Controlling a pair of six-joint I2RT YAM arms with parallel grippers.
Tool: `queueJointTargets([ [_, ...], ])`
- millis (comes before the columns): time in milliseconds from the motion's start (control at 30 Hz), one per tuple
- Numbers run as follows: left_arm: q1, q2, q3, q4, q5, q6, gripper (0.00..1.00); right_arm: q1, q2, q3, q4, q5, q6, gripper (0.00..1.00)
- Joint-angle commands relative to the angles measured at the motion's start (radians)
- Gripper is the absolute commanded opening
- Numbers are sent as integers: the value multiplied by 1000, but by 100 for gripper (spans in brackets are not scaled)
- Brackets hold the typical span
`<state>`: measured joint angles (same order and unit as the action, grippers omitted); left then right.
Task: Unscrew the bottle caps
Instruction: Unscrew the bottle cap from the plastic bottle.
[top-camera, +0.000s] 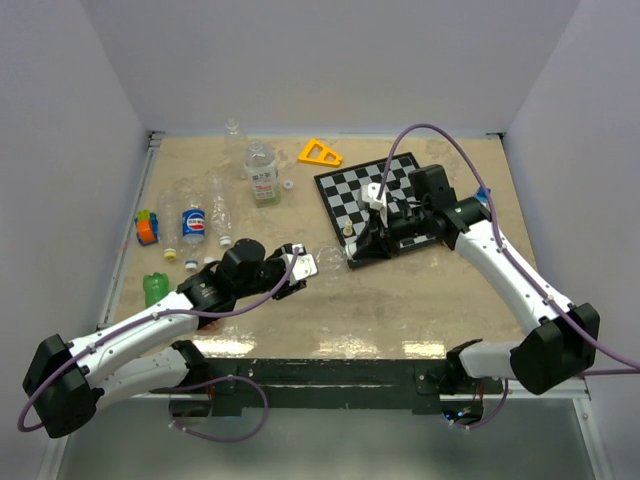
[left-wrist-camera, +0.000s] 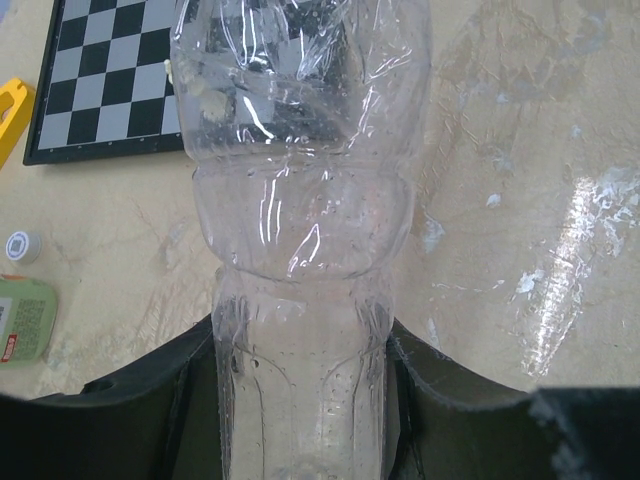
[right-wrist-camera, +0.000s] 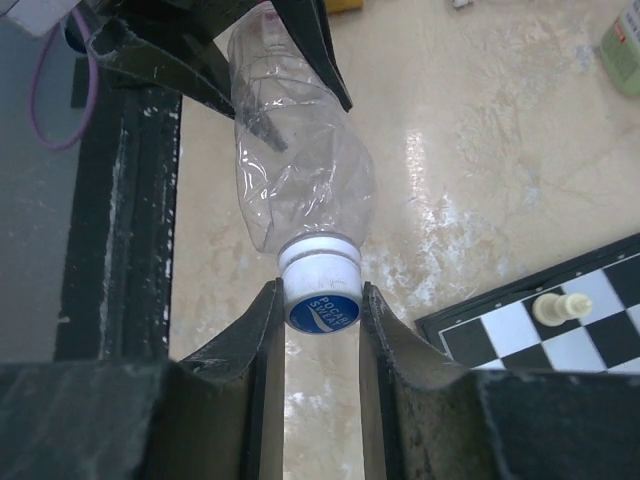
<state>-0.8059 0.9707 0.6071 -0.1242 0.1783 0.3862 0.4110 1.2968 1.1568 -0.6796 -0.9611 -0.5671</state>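
Note:
A clear crumpled bottle (left-wrist-camera: 300, 200) is held tilted between the two arms, cap end higher, well above the table. My left gripper (left-wrist-camera: 300, 400) is shut on its lower body, with a dark finger on each side. In the top view that gripper (top-camera: 300, 265) sits left of the chessboard corner. The bottle's cap (right-wrist-camera: 320, 290) is white with a blue printed top and faces my right gripper (right-wrist-camera: 322, 300). Both of that gripper's fingers press against the cap's sides, so it is shut on the cap. From above, the right gripper (top-camera: 352, 252) is at the chessboard's near-left corner.
A chessboard (top-camera: 375, 200) lies right of centre with a pale chess piece (right-wrist-camera: 558, 305) on it. Several other bottles stand or lie at the left: a cola-labelled one (top-camera: 194, 225), a green one (top-camera: 155, 288), a labelled one (top-camera: 262, 175). A yellow triangle (top-camera: 320, 152) and loose caps (top-camera: 190, 265) lie nearby.

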Motion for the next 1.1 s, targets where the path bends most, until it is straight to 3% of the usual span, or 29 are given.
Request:
queueJointTargets([
  [0,4,-7,2,12,-13,-1,0,25,36,125,-310,-25,-580,0],
  [33,4,-7,3,12,-11,-1,0,26,41,135,-378,-22,-749,0],
  [167,4,-7,0,12,-11,0,0,32,-13,104,-355,73,-1046,0],
  [267,4,-6,2,12,-11,-1,0,32,-106,37,-188,159,-1160,3],
  [300,4,-6,0,12,-13,-1,0,32,-146,9,-132,177,-1192,10],
  [400,4,-3,2,14,-11,0,0,34,-197,-17,-37,222,-1257,7],
  [700,4,0,0,12,-10,0,0,34,-217,-74,-9,128,-1213,6],
  [800,4,-1,0,12,-11,0,0,34,-229,-82,3,116,-1148,10],
  [900,4,-1,2,12,-10,0,0,32,-244,-80,-3,62,-1088,20],
  [1067,4,-4,-1,12,-11,0,0,32,-266,-74,-32,45,-1007,51],
])
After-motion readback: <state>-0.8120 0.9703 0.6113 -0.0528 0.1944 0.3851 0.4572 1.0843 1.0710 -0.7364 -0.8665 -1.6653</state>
